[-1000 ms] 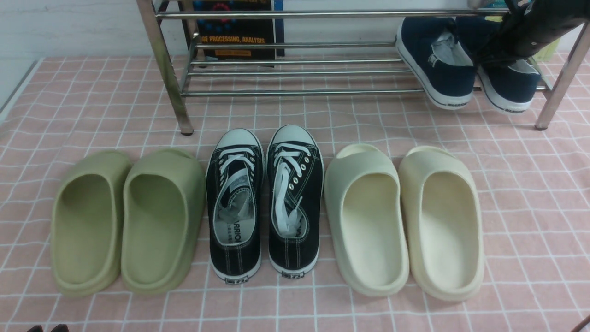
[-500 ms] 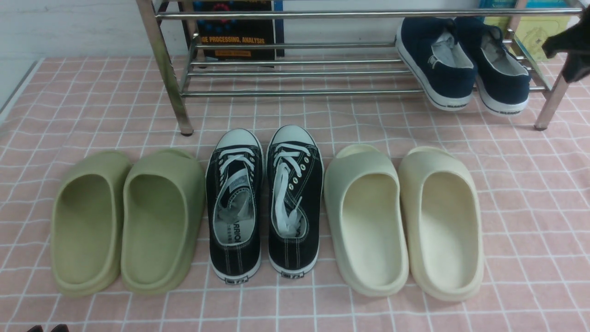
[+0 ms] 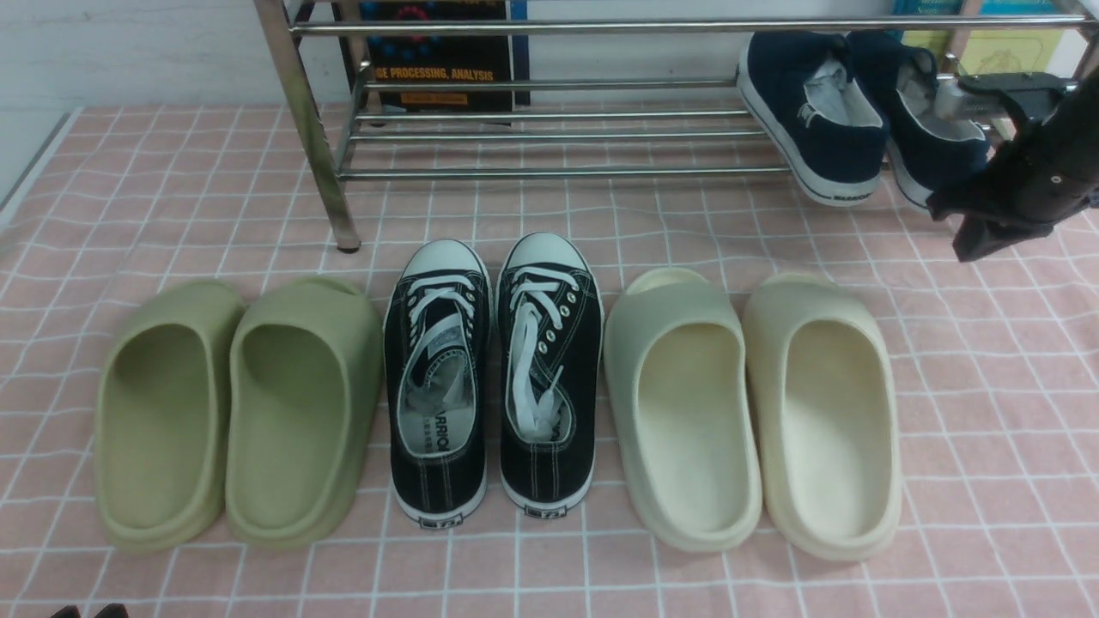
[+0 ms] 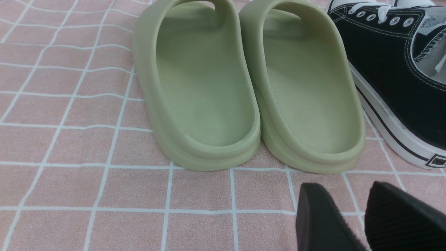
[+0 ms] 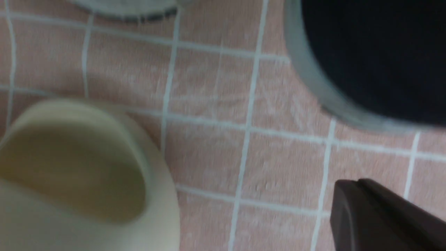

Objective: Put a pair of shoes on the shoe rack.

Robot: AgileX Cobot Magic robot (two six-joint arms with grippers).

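The pair of shoes, navy slip-ons with white soles, rests on the lower bars of the shoe rack [image 3: 549, 172] at its right end: one shoe [image 3: 807, 112] and, beside it, the other [image 3: 932, 129]. My right gripper [image 3: 966, 249] hangs shut and empty just in front of the right shoe's heel, partly hiding it. In the right wrist view its closed tips [image 5: 348, 186] are over the cloth, with a navy shoe [image 5: 376, 52] blurred beyond them. The left gripper [image 4: 343, 186] stands open and empty over the cloth, close to the heels of the olive slides [image 4: 251, 87].
On the pink checked cloth [image 3: 172, 189] in front of the rack lie, in a row, olive slides [image 3: 232, 412], black lace-up sneakers [image 3: 494, 378] and cream slides [image 3: 755, 412]. A dark book [image 3: 438, 60] stands behind the rack. Chrome legs [image 3: 309, 129] meet the cloth at the rack's ends.
My right gripper left the navy shoes, swung out to the right, then came down in front of the rack's right end, with its jaws closing. The shoes stayed on the rack.
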